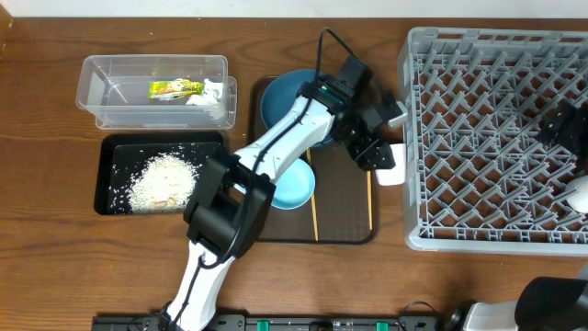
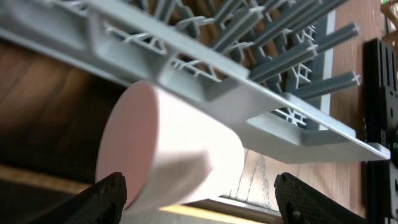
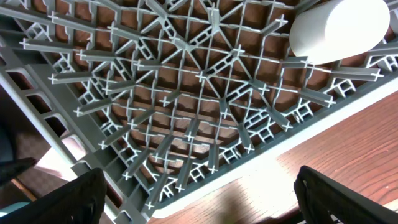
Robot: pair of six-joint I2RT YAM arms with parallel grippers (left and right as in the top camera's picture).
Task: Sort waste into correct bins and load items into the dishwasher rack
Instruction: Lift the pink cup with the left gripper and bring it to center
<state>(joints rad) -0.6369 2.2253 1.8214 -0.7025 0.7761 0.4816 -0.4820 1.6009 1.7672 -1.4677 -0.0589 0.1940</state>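
The pink cup (image 1: 392, 165) (image 2: 163, 155) lies on its side against the left wall of the grey dishwasher rack (image 1: 418, 138) (image 2: 261, 99). My left gripper (image 1: 377, 142) (image 2: 208, 200) is open, its fingers either side of the cup with a wide gap on the right. My right gripper (image 3: 205, 205) hangs open over the rack (image 3: 186, 99), with nothing between its fingers. A pale cup (image 1: 579, 193) (image 3: 339, 28) lies in the rack. The dark-blue dish (image 1: 280, 97), light-blue bowl (image 1: 296, 184) and two chopsticks (image 1: 312, 207) rest on the brown tray.
The clear tub (image 1: 110, 83) holds the yellow-green wrapper (image 1: 175, 89) and white tissue (image 1: 209, 95). Rice (image 1: 163, 179) is heaped in the black tray (image 1: 103, 175). The brown serving tray (image 1: 344, 225) sits between the bins and the rack.
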